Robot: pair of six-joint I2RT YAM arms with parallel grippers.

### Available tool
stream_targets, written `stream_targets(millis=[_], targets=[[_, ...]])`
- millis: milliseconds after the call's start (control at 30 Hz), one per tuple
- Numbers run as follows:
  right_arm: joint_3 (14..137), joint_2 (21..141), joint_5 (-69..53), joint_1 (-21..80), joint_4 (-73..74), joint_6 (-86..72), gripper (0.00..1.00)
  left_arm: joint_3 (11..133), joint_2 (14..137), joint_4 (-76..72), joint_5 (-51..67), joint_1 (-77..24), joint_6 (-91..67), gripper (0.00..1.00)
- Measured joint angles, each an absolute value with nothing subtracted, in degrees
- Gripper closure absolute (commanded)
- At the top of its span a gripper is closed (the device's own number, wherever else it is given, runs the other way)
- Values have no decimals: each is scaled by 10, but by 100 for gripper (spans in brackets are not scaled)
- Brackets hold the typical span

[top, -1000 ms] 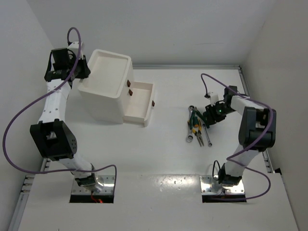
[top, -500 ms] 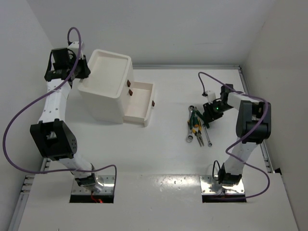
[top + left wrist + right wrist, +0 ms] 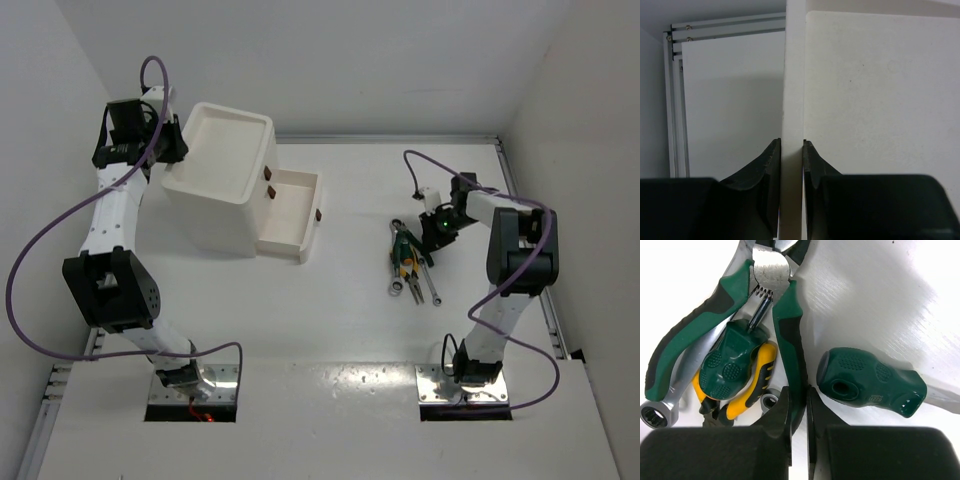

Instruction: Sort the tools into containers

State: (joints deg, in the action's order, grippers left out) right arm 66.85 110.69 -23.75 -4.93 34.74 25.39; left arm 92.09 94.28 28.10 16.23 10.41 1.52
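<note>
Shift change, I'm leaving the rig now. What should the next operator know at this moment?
Left gripper: shut on the cabinet wall.
Right gripper: shut on a handle of the green-handled pliers, not yet lifted.
Tools all lie piled on the table, right of the open drawer.
Done: drawer open, nothing sorted.
Left: every tool into drawer or top tray.

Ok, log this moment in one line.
left jaws: shut on cabinet wall | right jaws: shut on green pliers handle | drawer: open | tool pile: on table
</note>
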Motion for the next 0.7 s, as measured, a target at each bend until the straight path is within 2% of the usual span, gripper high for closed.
stream_targets(millis=[133,267,367,500,700], targets=[[669,1096,-234,-46,351,226,100,921,943,281,162,104,15,95],[673,1015,-211,-31,351,155,100,921,943,281,162,104,15,98],[730,969,-182,-1,368,96,100,921,943,281,163,104,15,100],[852,982,-133,60,365,9,100,920,943,280,162,103,14,100],[927,1039,-31,171,373,-108,100,920,943,279,158,102,12,100]])
